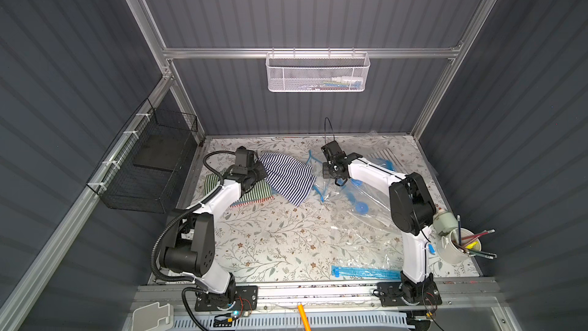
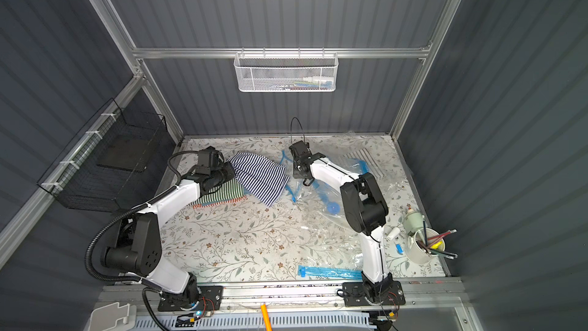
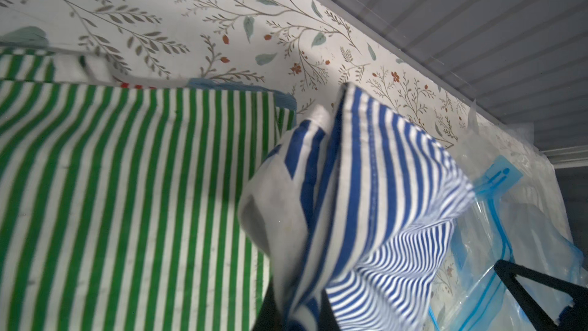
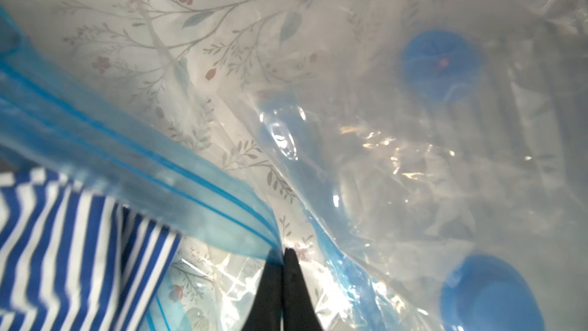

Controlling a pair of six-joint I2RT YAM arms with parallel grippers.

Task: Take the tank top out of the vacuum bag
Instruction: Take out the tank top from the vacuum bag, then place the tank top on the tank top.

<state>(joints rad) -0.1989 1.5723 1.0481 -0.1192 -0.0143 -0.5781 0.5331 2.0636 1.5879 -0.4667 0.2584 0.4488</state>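
Observation:
The tank top (image 1: 288, 176) (image 2: 259, 176), white with dark blue stripes, lies spread at the back middle of the table. My left gripper (image 1: 259, 170) (image 3: 297, 316) is shut on its bunched left edge (image 3: 375, 186). The clear vacuum bag (image 1: 359, 199) (image 2: 321, 199) with a blue zip rim lies just to the right of it. My right gripper (image 1: 325, 170) (image 4: 283, 254) is shut on that blue rim. In the right wrist view the lifted rim overlaps an end of the tank top (image 4: 63, 249). How much cloth is still inside the bag I cannot tell.
A green-striped garment (image 1: 251, 194) (image 3: 127, 186) lies under my left wrist. A second clear bag with a blue zip strip (image 1: 366, 272) is at the front right. A white cup of pencils (image 1: 458, 246) stands at the right edge. A black wire basket (image 1: 149, 167) hangs on the left wall.

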